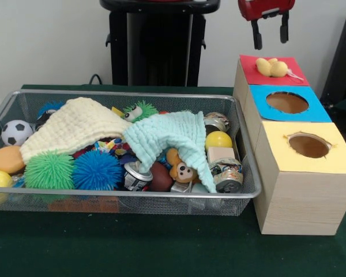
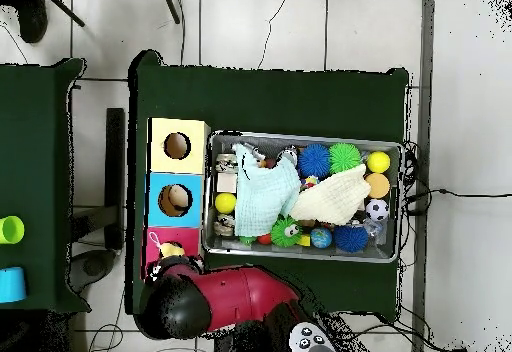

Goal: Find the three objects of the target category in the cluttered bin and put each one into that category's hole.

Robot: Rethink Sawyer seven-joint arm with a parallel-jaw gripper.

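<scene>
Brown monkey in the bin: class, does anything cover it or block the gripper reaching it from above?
Yes. The pale green cloth drapes over the brown monkey, leaving its face showing. The gripper hangs above the red-topped box, apart.

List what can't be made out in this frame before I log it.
- Red hole: front view, the yellow duck sits over it; overhead, the arm covers that end of the box.
- Third plush: neither view shows it; two cloths cover the middle of the bin.
- Monkey: front view, only the face shows under the cloth.
- Claw: open above the duck.
</scene>
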